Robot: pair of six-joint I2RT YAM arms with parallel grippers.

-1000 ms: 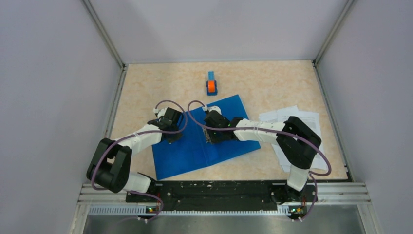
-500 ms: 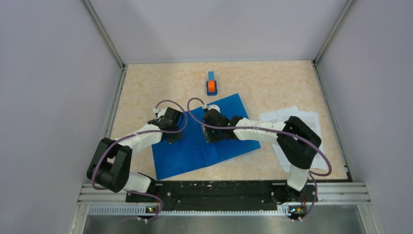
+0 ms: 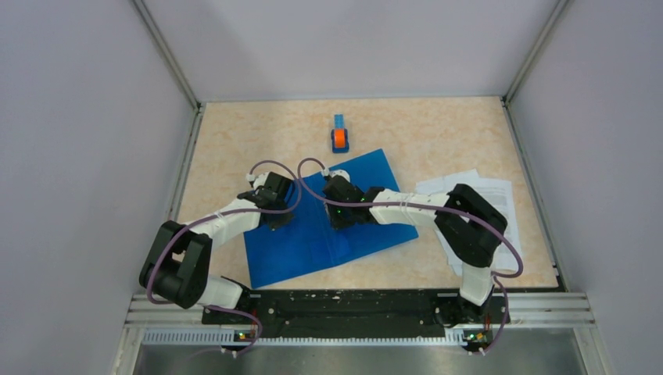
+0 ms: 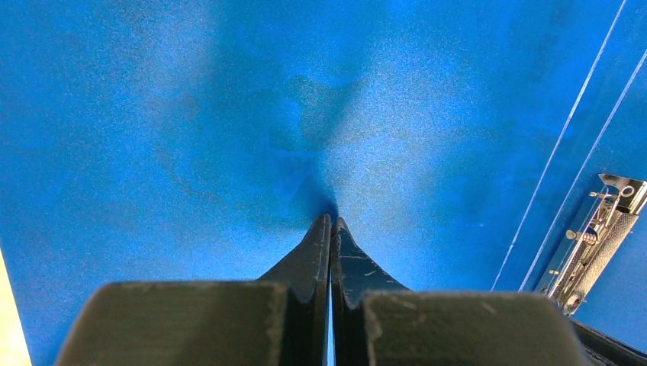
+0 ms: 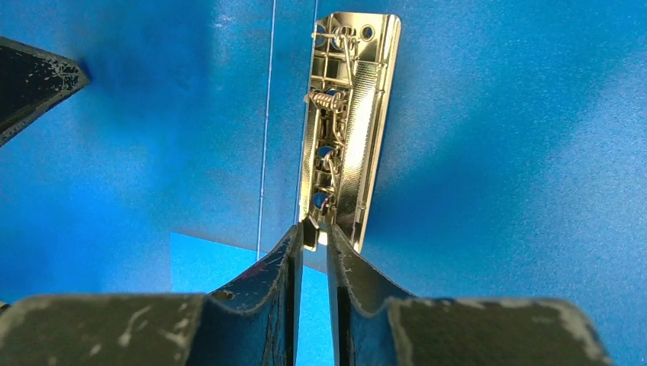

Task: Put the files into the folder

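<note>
Two grippers: both down on the open folder (image 3: 309, 250).
Left gripper (image 4: 330, 221): jaws closed, tips pinning the cover flat.
Right gripper (image 5: 313, 231): jaws narrow, straddling the clip (image 5: 352, 114) lever; grip unclear.
Files (image 3: 489, 191): waiting just right of folder.

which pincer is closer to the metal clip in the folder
Right. The right pincer has its tips on either side of the near end of the metal clip. The left pincer is shut, tips down on the folder, with the clip off to its right.
</note>
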